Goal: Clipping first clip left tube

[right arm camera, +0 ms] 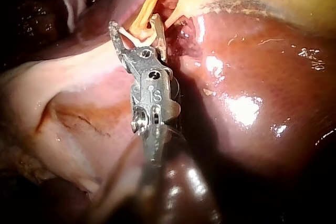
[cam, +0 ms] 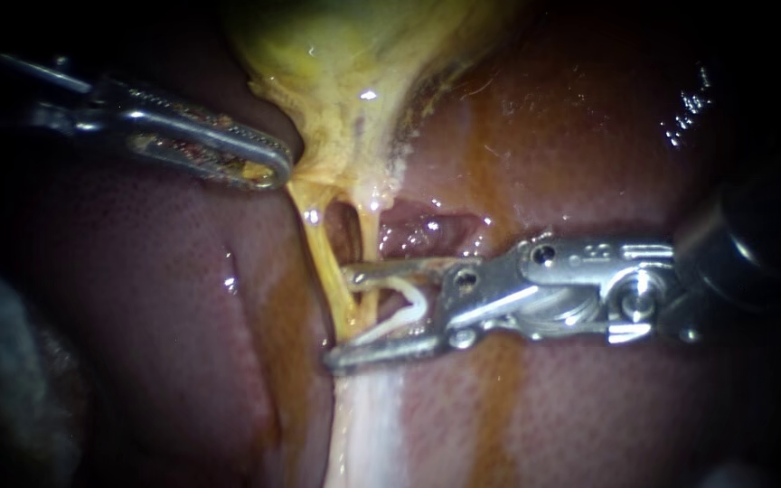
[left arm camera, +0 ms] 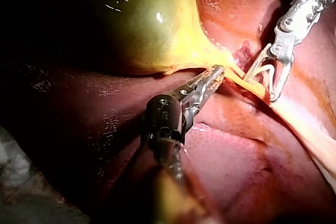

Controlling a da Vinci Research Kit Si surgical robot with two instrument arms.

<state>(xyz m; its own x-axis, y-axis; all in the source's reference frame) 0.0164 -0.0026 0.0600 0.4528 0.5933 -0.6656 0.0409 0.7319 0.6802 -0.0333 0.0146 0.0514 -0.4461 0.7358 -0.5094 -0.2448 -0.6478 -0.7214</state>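
Right instrument (cam: 336, 316) sits at centre frame. Its jaws are spread wide and carry the white clip (cam: 409, 312), an open V seated between them. The left tube (cam: 323, 258) passes straight through that V. It is a thin yellow strand slanting from mid-frame down to just below centre. Nothing is squeezed yet, since the clip's legs stand apart. The tube looks nearer the clip's mouth than its crook. The right wrist view shows the second tube (cam: 371, 226) just outside my jaw, beside it and not between. So there is one tube in the bite, which is good.

Moving outward to upper left, my left instrument (cam: 273, 167) is clenched on the yellow tissue at the neck of the gallbladder (cam: 354, 63). I judge that hold is what lifts the tube taut off the liver (cam: 164, 316).

I read the tube as soft, wet and slippery. It is light and easily torn if dragged sideways, and it could slide out of the V as the jaws close. The place to take it is the bare stretch now between the jaws, clear of the fatty neck above and the pale sheet of tissue at bottom centre. The clip should go square across it, with the tube seated deeper before closing. The main risks are a leg tip catching the liver beneath or closing only partway across the tube.
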